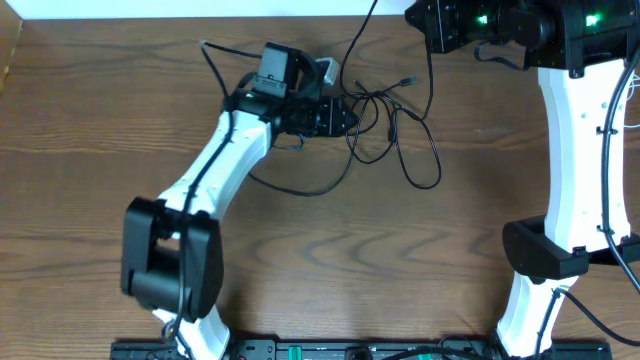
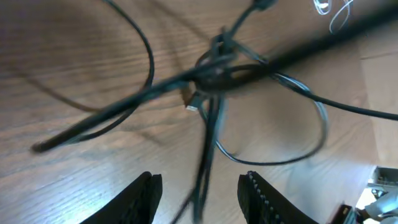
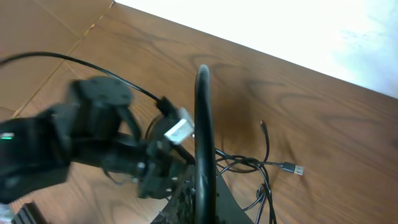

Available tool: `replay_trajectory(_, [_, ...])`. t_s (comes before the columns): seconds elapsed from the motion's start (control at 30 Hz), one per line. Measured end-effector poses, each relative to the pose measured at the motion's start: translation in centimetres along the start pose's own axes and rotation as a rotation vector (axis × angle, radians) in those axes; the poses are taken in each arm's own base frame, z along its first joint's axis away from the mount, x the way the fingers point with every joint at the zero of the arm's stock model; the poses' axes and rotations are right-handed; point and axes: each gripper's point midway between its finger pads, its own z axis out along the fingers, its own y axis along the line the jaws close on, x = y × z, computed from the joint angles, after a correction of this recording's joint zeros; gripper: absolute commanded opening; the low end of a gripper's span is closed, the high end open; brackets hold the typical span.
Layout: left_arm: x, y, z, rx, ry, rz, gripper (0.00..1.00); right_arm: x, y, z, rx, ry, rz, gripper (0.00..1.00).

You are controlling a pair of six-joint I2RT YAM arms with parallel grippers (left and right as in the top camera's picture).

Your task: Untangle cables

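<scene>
Blurred black cable runs between left tool jaws

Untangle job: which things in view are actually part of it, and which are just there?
Job: black cable, white cable, left pincer, right pincer.
Just there: table, arm wiring.

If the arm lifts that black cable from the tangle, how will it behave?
Probably floppy: the black cable hangs in loose, uneven loops above the table. It looks thin, so likely light and easy to drag. Strands cross in a knot, so lifting one would likely pull the rest along.
</scene>
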Motion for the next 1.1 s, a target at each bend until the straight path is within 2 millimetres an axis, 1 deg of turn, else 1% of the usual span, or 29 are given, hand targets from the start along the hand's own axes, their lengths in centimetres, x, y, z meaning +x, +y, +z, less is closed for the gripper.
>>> replay_trajectory(0.1, [0.5, 0.6, 2.0, -0.003, 0.023, -0.015, 0.35, 0.1, 0.0, 0.0, 0.0, 0.004, 0.002, 0.01])
replay_trajectory(0.13, [0.8, 0.7, 2.5, -0.006, 0.034, -0.02, 0.28, 0.1, 0.0, 0.0, 0.0, 0.006, 0.003, 0.01])
replay_trajectory(0.2, [1.2, 0.7, 3.1, -0.008, 0.048, -0.025, 0.1, 0.2, 0.0, 0.0, 0.0, 0.006, 0.003, 0.01])
replay_trajectory(0.23, [1.3, 0.6, 3.3, -0.008, 0.051, -0.026, 0.08, 0.2, 0.0, 0.0, 0.001, 0.006, 0.003, 0.01])
replay_trajectory(0.4, [1.1, 0.6, 3.3, -0.008, 0.04, -0.018, 0.07, 0.2, -0.2, 0.0, 0.009, 0.009, 0.005, 0.01])
replay_trajectory(0.53, [0.4, 1.3, 2.4, -0.019, 0.017, -0.029, 0.07, 0.7, -0.8, 0.0, 0.048, 0.028, 0.015, 0.01])
replay_trajectory(0.63, [-0.5, 1.5, 0.8, -0.052, -0.02, -0.029, 0.07, 1.2, -1.7, -0.1, 0.098, 0.047, 0.034, 0.01])
replay_trajectory(0.7, [-0.9, 1.3, -1.2, -0.091, -0.049, -0.028, 0.08, 1.6, -2.3, 0.0, 0.131, 0.061, 0.051, 0.01])
replay_trajectory(0.87, [-1.6, -1.3, -7.1, -0.161, -0.143, 0.016, 0.08, 2.8, -4.4, 0.7, 0.197, 0.112, 0.108, 0.01])
replay_trajectory(0.93, [-1.5, -2.2, -9.1, -0.182, -0.173, 0.028, 0.07, 3.5, -5.8, 1.4, 0.223, 0.142, 0.142, 0.01])
replay_trajectory(1.0, [-1.4, -2.7, -10.6, -0.201, -0.197, 0.037, 0.07, 4.2, -7.4, 2.3, 0.25, 0.173, 0.178, 0.01])
replay_trajectory(1.03, [-1.5, -3.0, -11.3, -0.21, -0.213, 0.045, 0.07, 4.7, -8.4, 2.8, 0.267, 0.192, 0.197, 0.01])
replay_trajectory(1.1, [-1.7, -3.6, -12.6, -0.224, -0.25, 0.062, 0.07, 5.9, -10.9, 4.0, 0.315, 0.234, 0.247, 0.01])
